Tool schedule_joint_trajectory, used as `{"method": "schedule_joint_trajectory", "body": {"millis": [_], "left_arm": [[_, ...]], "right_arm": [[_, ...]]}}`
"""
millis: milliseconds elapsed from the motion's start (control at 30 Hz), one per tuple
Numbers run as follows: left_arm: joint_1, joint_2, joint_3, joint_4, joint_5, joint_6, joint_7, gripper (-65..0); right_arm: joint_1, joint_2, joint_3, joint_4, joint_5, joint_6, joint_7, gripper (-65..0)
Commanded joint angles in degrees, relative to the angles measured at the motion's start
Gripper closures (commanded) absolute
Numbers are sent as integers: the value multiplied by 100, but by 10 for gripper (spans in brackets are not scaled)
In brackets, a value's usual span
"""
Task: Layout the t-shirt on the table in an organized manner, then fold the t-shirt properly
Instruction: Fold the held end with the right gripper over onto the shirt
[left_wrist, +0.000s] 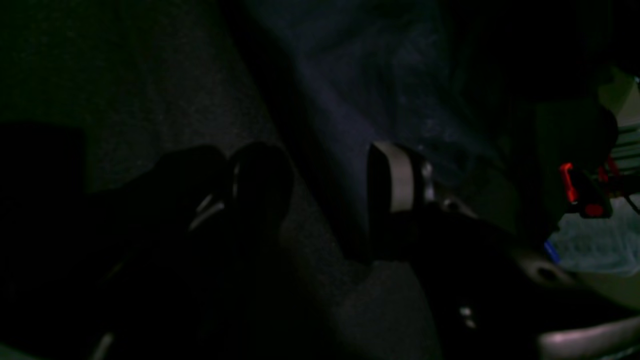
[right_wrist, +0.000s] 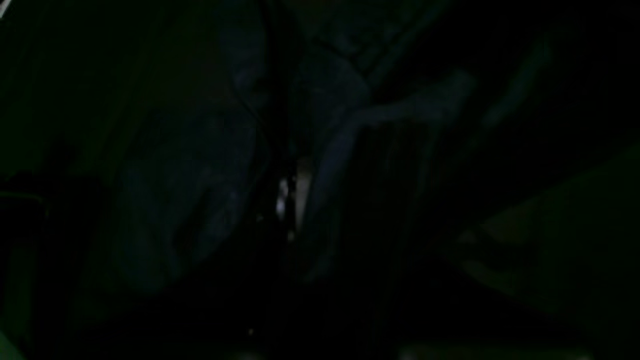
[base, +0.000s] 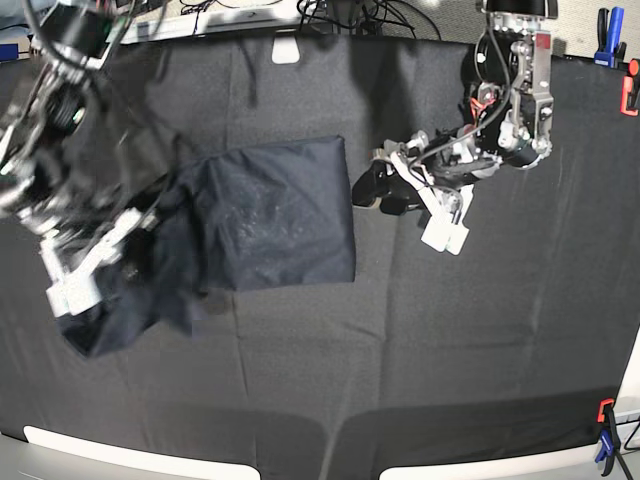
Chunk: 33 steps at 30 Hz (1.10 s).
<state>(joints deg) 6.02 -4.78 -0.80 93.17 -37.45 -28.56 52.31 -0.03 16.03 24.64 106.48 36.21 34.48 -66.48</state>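
**Base view: right claw pinches shirt's side, left claw idle beside it**

Base view puts the t-shirt (base: 270, 215) near the middle of the table (base: 400, 350), already doubled into a rough rectangle with a clean straight edge on the side facing the left arm. The other side is not flat: cloth bunches and trails down toward the right arm, ending in a loose corner low on the table.

Right claw (base: 125, 262) is clamped together on that bunched part of the shirt. The right wrist view is nearly black but shows folds of blue cloth (right_wrist: 330, 125) right up against the fingers, which fits a pinch. Likely reason for the hold: lift or drag that loose side so it can be laid over the flat section, or pulled out straight.

Left claw (base: 385, 185) stands apart, holding nothing. It sits well above the table just beside the shirt's straight edge, a narrow strip of bare table between them. The left wrist view agrees: both fingers (left_wrist: 395, 175) spread, shirt cloth (left_wrist: 350, 75) just ahead of them, table cloth under them. It looks parked, ready either to pin that edge or take a corner.

My read: fold half done, trailing side needs tidying.
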Motion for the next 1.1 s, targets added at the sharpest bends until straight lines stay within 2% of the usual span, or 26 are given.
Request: {"method": "schedule_joint_trajectory", "body": {"millis": [0,67,233,333,433,567,700,800,933,1067], "left_arm": [[-76,0,-11,105,-114,-20,-136,-292],[-76,0,-11,105,-98,-17,-129,-292],[-79,0,-11,107,-98,-20,286,-292],[-76,0,-11,107,-98,-13,380,-292],[-83,0,-11,146,-96,260,361,-292],[-79,-2,-11,367,-96,577,455,-292],[-79,-2,-13,728,-31,588,789,-292],[-79,-2,-11,1008,424,590,813,-292],[-79,0,-13,1259,964,636,909,-292],[-76,-2,-11,1300,1047,634,1191,-292]], "right_arm": [[2,63,-122,164,142,-46,131,0],[-133,63,-474,192,149,-59,133,0],[-188,63,-1528,192,151,-535,133,0],[-175,63,-2188,190,146,-629,133,0],[-177,13,-2789,190,35,-627,133,0],[-173,-354,-3204,190,-487,-671,227,0],[-173,-872,-3213,190,-905,-680,507,0],[-173,-1239,-3213,188,-1366,-844,629,0],[-173,-1644,-3211,188,-2052,-841,636,0],[-175,-1987,-3213,184,-2236,-841,695,0]]}}
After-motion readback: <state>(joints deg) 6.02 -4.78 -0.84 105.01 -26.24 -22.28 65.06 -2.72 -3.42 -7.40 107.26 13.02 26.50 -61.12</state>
